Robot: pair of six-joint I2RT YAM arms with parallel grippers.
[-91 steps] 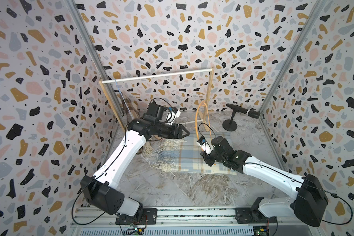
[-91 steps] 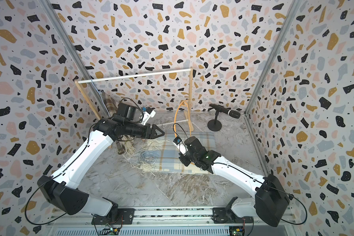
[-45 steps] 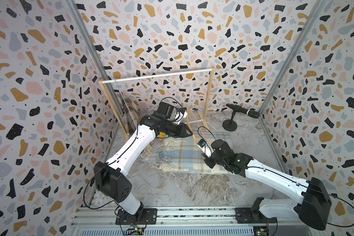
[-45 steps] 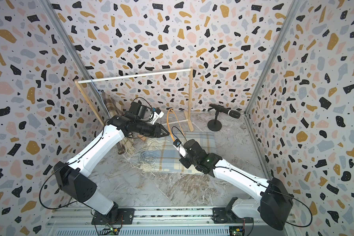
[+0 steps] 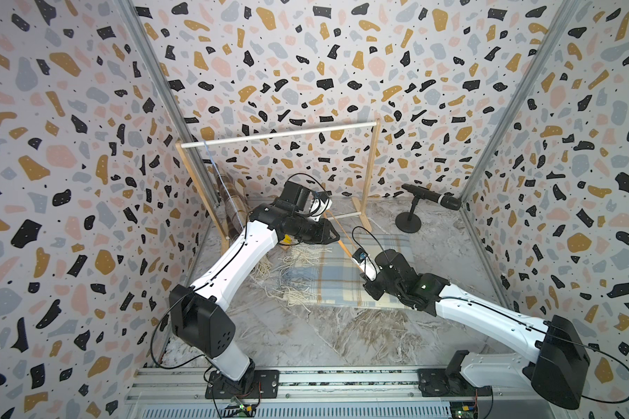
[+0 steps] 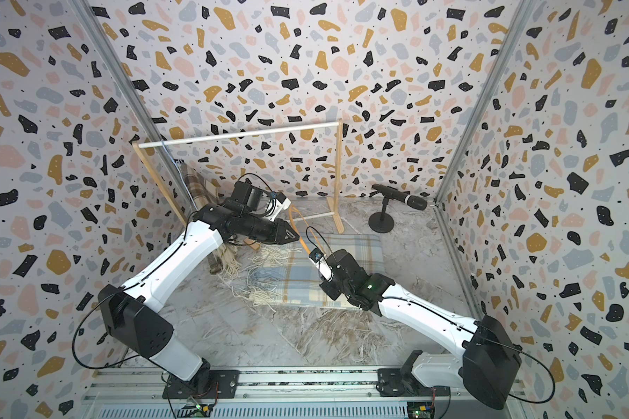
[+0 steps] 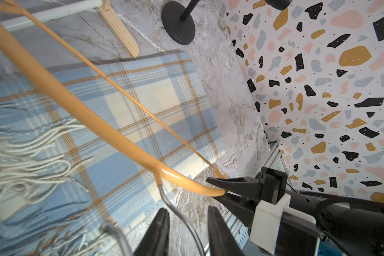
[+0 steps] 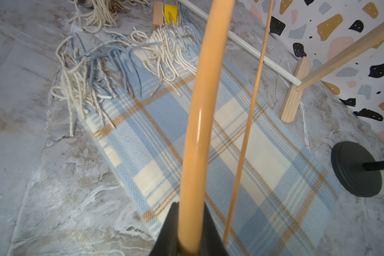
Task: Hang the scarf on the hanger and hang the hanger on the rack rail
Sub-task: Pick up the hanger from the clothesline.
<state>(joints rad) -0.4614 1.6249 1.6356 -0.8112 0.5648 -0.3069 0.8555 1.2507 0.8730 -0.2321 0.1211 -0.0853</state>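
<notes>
I find no writing that I can read: a yellow tag [image 8: 170, 13] and a brown tag [image 8: 157, 15], far ahead of the right gripper [image 8: 190, 206], show only marks too small to read. I count one hanger [image 8: 197, 133], two scarves, one rack [image 5: 276, 134] and one microphone [image 5: 433, 197].

The right gripper pinches one end of the smooth, curved orange hanger. The left gripper [image 7: 186, 210] has its jaws partly apart, with the thin metal hook [image 7: 161, 193] between them. Whether they press it, I cannot tell.

The blue checked woollen scarf [image 8: 164, 106], with twisted cream fringe [image 8: 80, 88], lies flat on the marble floor [image 8: 31, 155] under both grippers. The brown checked scarf [image 6: 197, 185] is behind the left gripper.
</notes>
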